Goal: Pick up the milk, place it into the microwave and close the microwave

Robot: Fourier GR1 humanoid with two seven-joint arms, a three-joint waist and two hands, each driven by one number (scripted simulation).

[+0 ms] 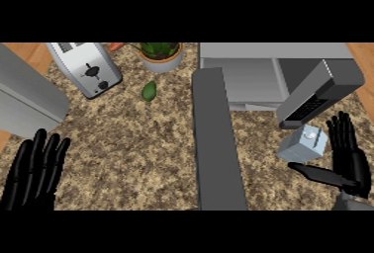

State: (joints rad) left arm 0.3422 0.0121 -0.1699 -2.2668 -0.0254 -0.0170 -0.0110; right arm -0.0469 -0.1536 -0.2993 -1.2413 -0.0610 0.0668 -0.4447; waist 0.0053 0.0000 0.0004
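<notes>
1. Right hand (349,158): fingers straight, thumb spread toward the microwave door; nothing grasped. Positioned just beside the milk (304,144), on the side away from the microwave door (contact with the carton cannot be confirmed).
2. Left hand (33,170): fingers straight and upright, resting far from the microwave door, near the lower left edge of the view. No role at this step.
3. Milk: small carton standing on the counter (139,148), between the microwave door and the right hand, in front of the microwave (252,74) and outside its cavity.
4. Microwave door (215,143): swung open, extending across the counter toward the viewer.
5. Other items, all on the far side of the microwave door from the milk: toaster (86,66), potted plant (161,54), a small green item (149,91).
6. Step in hand (judged): approach for the pick. Milk not yet lifted.
7. Next move (judged): close fingers and thumb round the carton, lift, carry past the open door edge into the cavity, release, then swing the microwave door shut.
</notes>
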